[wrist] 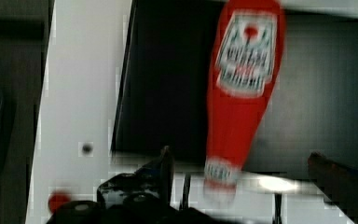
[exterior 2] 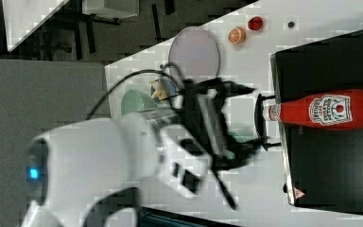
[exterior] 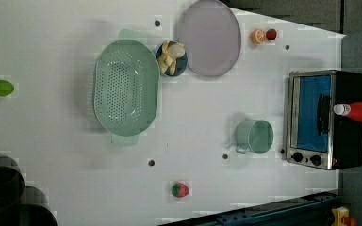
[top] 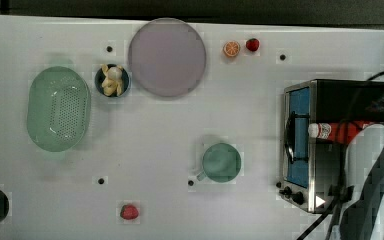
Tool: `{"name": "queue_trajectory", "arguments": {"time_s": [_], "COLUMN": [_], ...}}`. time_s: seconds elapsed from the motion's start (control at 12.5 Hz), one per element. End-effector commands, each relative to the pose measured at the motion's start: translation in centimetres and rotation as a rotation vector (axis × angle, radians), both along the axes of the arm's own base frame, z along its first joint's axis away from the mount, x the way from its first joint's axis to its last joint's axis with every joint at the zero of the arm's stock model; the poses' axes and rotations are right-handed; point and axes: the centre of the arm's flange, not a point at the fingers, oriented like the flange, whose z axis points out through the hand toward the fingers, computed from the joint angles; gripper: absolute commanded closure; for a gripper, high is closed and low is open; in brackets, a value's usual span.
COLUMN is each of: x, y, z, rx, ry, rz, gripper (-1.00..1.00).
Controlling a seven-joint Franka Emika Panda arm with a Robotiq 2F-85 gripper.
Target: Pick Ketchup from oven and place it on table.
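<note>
- My end effector (exterior 2: 248,124) hangs with its fingers spread and nothing in them, near the bottle's capped end.
- The ketchup bottle (exterior 2: 328,109) lies on its side on the oven's (exterior 2: 328,156) black top, cap over the front edge.
- I judge it light, smooth and slightly squeezable; it may roll, so I'd take the labelled body across its width.
- The white counter (top: 145,150) has bare space beside the green cup (top: 222,162).

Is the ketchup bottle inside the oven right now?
No, the ketchup lies on its side on the oven's black top, cap toward the door handle.
</note>
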Motion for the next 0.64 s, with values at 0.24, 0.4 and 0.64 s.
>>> {"name": "queue_trajectory", "arguments": {"time_s": [0.24,0.4,0.64], "x": [-1.6,-1.6,-1.2], "y": [-3.7,-4.0,-4.4], "z": [-5.6,-6.9,-9.8], "rx": [0.073,0.077,0.102], "ry": [0.006,0.019,0.029], "rz": [-0.098,-0.109,-0.137], "gripper": [-1.00,-1.00,-1.00]}}
